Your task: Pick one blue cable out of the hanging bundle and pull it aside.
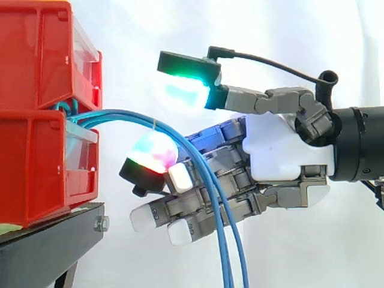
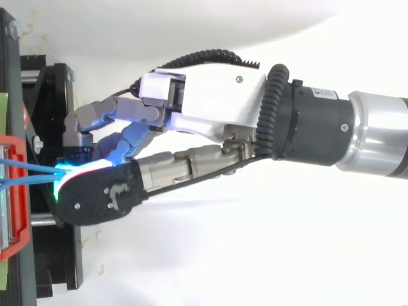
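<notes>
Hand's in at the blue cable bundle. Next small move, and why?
Probably lower the thumb to pinch one of the thin blue cables against the fingers. The robot hand is open: its green-glowing thumb pad sits well above the cables, which arc out between the stacked red plastic bins and hang across the fingers. The cables run close together, so close slowly.

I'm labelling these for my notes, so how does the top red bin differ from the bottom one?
The top bin sits on the bottom bin; the bottom bin stands on the black stand. The blue cables come out just above the bottom bin's clear front, under the top bin. Both are red with clear fronts.
</notes>
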Controlling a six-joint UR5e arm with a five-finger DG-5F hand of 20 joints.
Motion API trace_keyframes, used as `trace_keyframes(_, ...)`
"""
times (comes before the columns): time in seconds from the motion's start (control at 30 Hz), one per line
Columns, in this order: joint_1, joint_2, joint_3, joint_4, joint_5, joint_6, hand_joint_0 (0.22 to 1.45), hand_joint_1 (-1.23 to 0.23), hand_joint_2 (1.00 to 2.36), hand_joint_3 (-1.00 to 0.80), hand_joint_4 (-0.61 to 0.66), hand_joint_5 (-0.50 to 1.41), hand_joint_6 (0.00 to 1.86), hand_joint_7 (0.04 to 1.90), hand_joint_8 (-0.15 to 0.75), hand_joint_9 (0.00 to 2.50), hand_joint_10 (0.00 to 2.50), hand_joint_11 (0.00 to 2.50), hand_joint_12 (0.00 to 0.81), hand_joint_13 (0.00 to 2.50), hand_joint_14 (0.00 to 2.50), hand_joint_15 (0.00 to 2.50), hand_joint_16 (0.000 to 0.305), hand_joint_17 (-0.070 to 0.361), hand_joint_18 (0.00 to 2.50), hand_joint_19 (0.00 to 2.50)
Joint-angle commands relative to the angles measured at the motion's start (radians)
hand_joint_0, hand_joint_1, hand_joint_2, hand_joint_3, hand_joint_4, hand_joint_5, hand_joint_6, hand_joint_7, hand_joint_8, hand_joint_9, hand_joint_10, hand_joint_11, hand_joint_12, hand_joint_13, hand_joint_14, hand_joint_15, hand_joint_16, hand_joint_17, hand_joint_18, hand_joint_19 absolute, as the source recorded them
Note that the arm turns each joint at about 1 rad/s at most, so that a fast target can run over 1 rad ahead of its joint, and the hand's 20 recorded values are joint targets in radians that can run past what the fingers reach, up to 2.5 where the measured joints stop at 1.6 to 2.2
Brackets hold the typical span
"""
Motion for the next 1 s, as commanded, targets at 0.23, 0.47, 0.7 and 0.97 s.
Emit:
trace_keyframes(0.23, -0.002, 0.000, 0.017, -0.013, -0.001, -0.002, 0.56, -0.68, 1.01, 0.11, 0.32, -0.12, 0.88, 1.53, 0.394, 0.88, 0.01, 0.58, 0.487, 0.65, 0.01, 0.34, 0.067, 0.151, 0.66, 0.44)
trace_keyframes(0.47, -0.005, 0.000, 0.018, -0.016, -0.001, -0.003, 0.62, -0.80, 1.01, 0.20, 0.16, -0.14, 0.92, 1.63, 0.360, 0.82, 0.01, 0.60, 0.462, 0.64, 0.01, 0.37, 0.062, 0.140, 0.64, 0.43)
trace_keyframes(0.7, -0.005, 0.001, 0.020, -0.016, -0.001, -0.003, 0.70, -0.90, 1.01, -0.30, 0.31, -0.16, 0.92, 1.54, 0.307, 0.74, 0.02, 0.62, 0.411, 0.59, 0.01, 0.37, 0.053, 0.120, 0.58, 0.40)
trace_keyframes(0.97, -0.007, 0.001, 0.023, -0.047, -0.001, -0.006, 0.50, -0.52, 1.00, -0.50, 0.32, -0.14, 0.89, 1.45, 0.344, 0.81, 0.01, 0.59, 0.437, 0.59, 0.01, 0.37, 0.058, 0.131, 0.55, 0.49)
